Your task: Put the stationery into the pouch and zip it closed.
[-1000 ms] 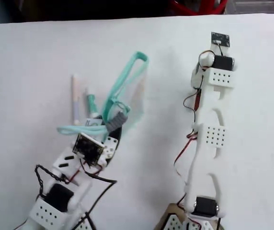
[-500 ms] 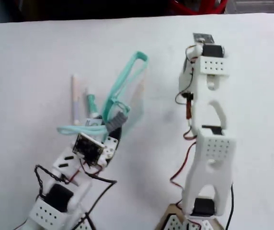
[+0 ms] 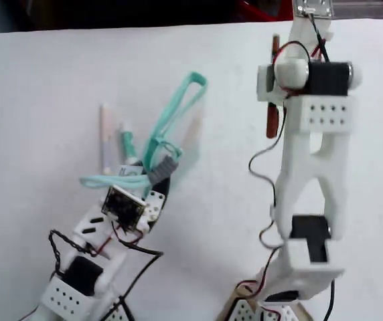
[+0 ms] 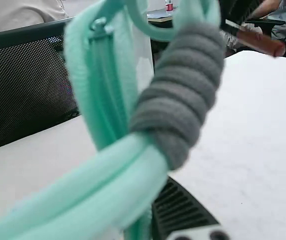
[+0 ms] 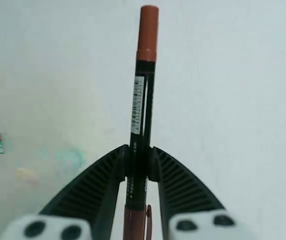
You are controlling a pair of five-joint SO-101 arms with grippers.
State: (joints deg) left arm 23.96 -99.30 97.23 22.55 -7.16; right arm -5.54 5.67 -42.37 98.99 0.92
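Right wrist view: the right gripper [image 5: 139, 156] is clamped on a brown-capped pen [image 5: 142, 95], well apart from the pouch [image 3: 175, 110]. The left gripper [image 3: 159, 175] pinches the pouch, apparently at its open edge. A white pen [image 3: 104, 137] and a green pen [image 3: 126, 142] lie on the table [image 3: 37, 73] just beside it.

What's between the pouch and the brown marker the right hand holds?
Nothing: bare table separates the pouch and the marker, as the high view shows.

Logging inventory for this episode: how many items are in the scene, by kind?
pens and markers: 3 (brown marker, white pen, teal-capped pen)
pouch: 1
total: 4
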